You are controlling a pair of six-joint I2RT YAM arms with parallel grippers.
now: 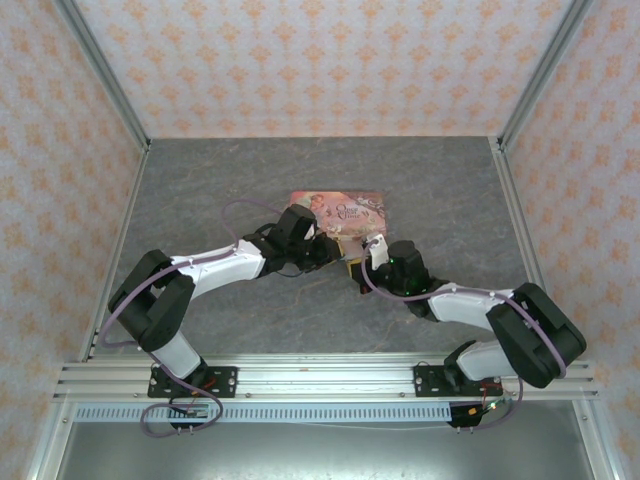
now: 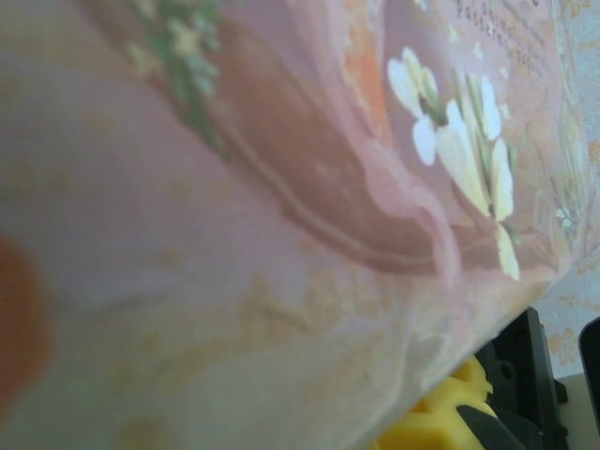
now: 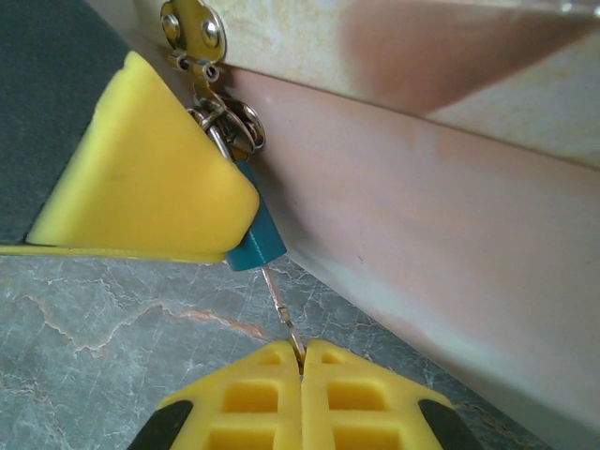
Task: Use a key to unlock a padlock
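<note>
Teal padlock (image 3: 258, 246) against pink tin (image 3: 422, 253), key (image 3: 279, 305) pinched tight in right jaws, left jaws unclear

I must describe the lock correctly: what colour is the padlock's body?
Blue-teal; the padlock shows best in the right wrist view, beside the pink tin.

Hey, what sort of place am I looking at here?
Probably a robot test cell, not a home: two arms bolted to an aluminium rail, a grey stone-look tabletop, and wallpaper-print panels boxed in by metal framing.
</note>
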